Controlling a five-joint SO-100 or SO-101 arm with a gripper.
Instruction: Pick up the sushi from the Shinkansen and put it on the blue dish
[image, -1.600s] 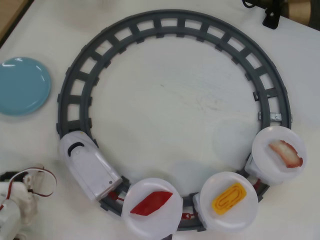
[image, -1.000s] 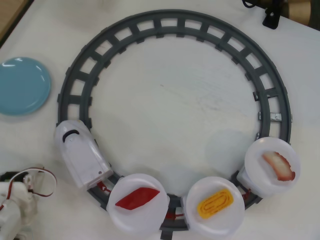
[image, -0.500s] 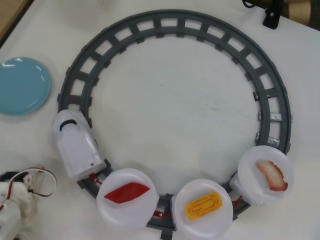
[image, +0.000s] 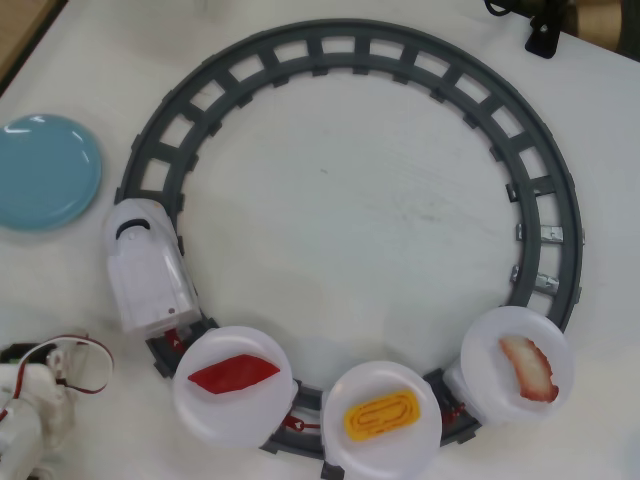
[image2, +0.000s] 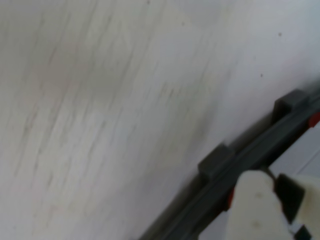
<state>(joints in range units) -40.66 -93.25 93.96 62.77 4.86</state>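
In the overhead view the white Shinkansen stands on the left side of the grey track, pulling three round white plates. The yellow-orange egg sushi lies on the middle plate at the bottom. The light-blue dish sits empty at the far left, outside the track. A white part of my arm with red wires shows at the bottom left corner, left of the train; its fingers cannot be made out. The wrist view shows bare table, a stretch of track and a white body with a black mark.
A red diamond-shaped piece lies on the first plate behind the train. A pink-and-white striped piece lies on the last plate at the right. The grey circular track fills most of the table. A black object sits at the top right.
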